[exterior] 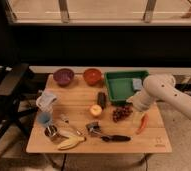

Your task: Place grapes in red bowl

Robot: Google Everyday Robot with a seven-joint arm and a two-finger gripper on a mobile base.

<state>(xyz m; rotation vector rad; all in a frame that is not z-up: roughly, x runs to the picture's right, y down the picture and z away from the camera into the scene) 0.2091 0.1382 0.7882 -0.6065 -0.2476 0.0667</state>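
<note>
1. The grapes [122, 113] lie on the desk [154, 142], right of its middle and just in front of the green tray [114, 90].
2. The bunch is a low dark red-purple clump. It looks a little wider than deep, with its long axis running roughly across the desk. Which end carries the stem cannot be told.
3. The gripper [133, 107] hangs at the lower end of the white arm [161, 90], just to the right of the grapes and well above the desk. Its jaws are spread and it holds nothing.
4. A red chili pepper [142, 123] lies just right of the grapes, tilted, with its tip towards the front edge.
5. To the left of the grapes sits a yellow-red apple [95, 110].
6. The red bowl [92, 76] stands at the back edge, left of the tray and well apart from the grapes. A purple bowl [63, 76] stands just beside it on the left.
7. A blue sponge [138, 83] rests in the tray's right part.
8. Near the front lie a black-handled tool [114, 138] and a banana [70, 143]. A metal can [51, 131] stands to the banana's left, its side too blurred to read.
</note>
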